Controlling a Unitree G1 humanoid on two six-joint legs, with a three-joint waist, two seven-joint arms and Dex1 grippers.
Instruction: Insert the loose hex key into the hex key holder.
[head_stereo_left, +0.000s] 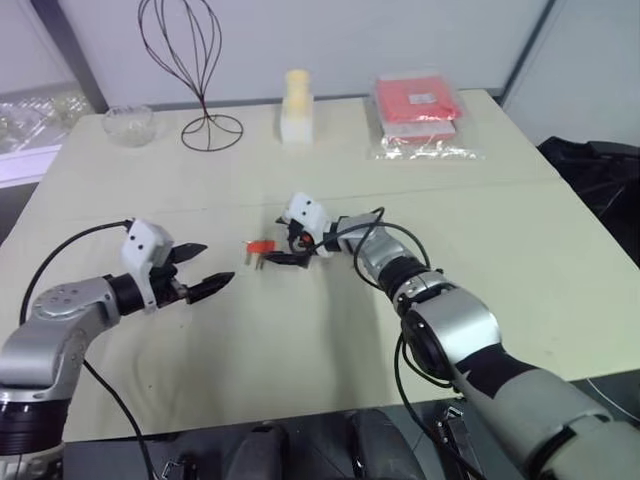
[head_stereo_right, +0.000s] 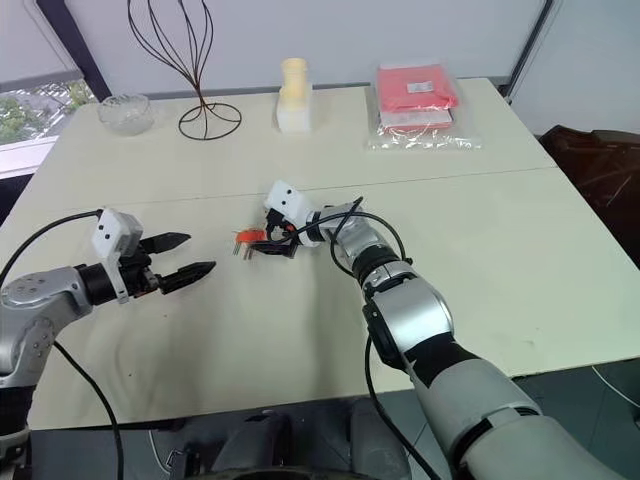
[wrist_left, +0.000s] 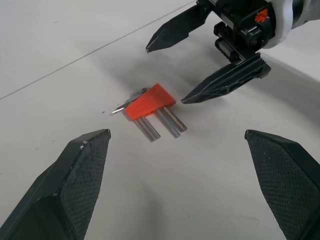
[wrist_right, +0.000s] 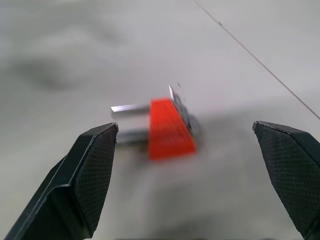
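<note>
About four short steel keys stick out of the hex key holder (wrist_left: 149, 102), a small red-orange plastic block lying flat on the cream table (head_stereo_left: 520, 250) near its centre. A thin metal sliver shows at the block's far edge in the left wrist view; whether that is the loose hex key cannot be told, and no separate L-shaped rod is made out.

Handling, as judged: the block looks light, rigid and smooth-sided, liable to skid on the bare tabletop when pushed. The flat red faces appear the safest place to pinch; the protruding rods are round-looking and slippery, and would likely lever the block round.

Right gripper (head_stereo_left: 292, 246) sits just beside the holder at its 3 o'clock, fingers spread wide, holding nothing, the block lying between and ahead of them. Left gripper (head_stereo_left: 206, 268) hovers near the holder at its 8 o'clock, likewise wide and empty.

Farther off, at the table's 12 o'clock edge: a wire stand (head_stereo_left: 195, 60), a glass bowl (head_stereo_left: 129, 124), a cream-coloured object (head_stereo_left: 296, 105), and a red packet in clear plastic (head_stereo_left: 417, 110). Its white label is too small to read. No brand legible anywhere.
</note>
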